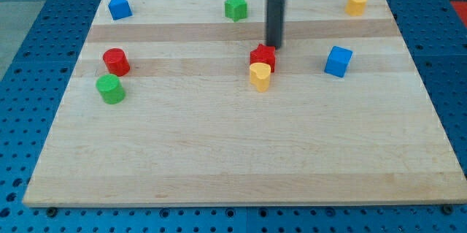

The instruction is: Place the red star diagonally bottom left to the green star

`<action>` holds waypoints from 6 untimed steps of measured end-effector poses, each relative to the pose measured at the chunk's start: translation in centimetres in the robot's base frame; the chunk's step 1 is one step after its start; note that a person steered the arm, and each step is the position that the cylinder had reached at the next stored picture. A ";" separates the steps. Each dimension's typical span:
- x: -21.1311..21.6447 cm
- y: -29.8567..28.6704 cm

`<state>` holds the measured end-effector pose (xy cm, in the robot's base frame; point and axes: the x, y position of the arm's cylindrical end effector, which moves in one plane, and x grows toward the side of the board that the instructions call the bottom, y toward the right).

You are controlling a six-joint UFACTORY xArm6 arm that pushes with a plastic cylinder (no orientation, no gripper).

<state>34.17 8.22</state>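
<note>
1. Progress looks slight: the red star sits near the table's middle, below and to the view's right of the green star, so it is on the wrong side of its goal. That goal, just below and to the view's left of the green star, is bare wood.
2. My tip rests at the red star's upper right edge, touching it or nearly so. There is no claw on this arm, only the rod, so nothing is grasped or released.
3. What is left, as I judge it: push the red star toward the view's left and upward, until it lies diagonally below-left of the green star. From its present side, the tip seems fairly placed for a leftward shove.
4. A yellow block touches the red star's lower edge and may be dragged along or deflect it.
5. Well apart from the path: a red cylinder and a green cylinder at the view's left, a blue block at top left, a blue cube at the right, and another yellow block at top right.
</note>
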 end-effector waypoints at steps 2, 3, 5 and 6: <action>3.5 -5.4; 4.8 -14.3; 1.5 -13.8; 4.5 -17.1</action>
